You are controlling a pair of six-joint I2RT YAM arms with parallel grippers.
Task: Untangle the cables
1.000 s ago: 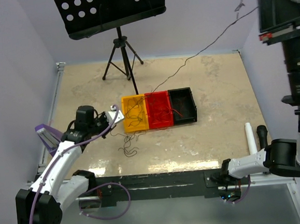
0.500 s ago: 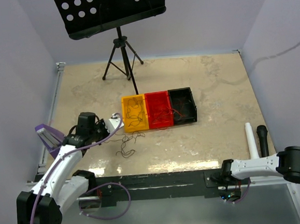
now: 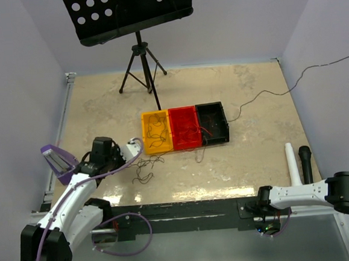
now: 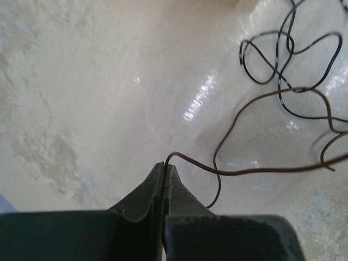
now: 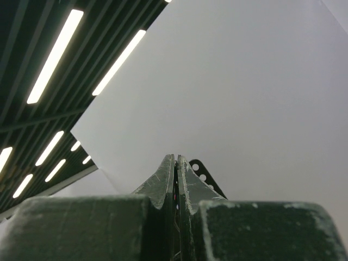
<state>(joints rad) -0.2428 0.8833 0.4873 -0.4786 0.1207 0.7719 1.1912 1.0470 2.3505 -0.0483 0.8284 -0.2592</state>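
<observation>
The cables mostly sit as a loose scribble on the table just in front of the yellow tray, with more strands in the trays. The left gripper is pinched shut on the tip of a brownish strand, I'd guess to drag it clear of the black curl. The right gripper points at the ceiling with its fingers pressed together, and I can't tell if it's holding anything.

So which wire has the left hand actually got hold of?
Start at the yellow tray, the only one of that colour. On the robot's side of it lies a loose tangle of wires, one tip pinched in the left hand. That is the brown wire; the black wires beside it are glossy.
</observation>
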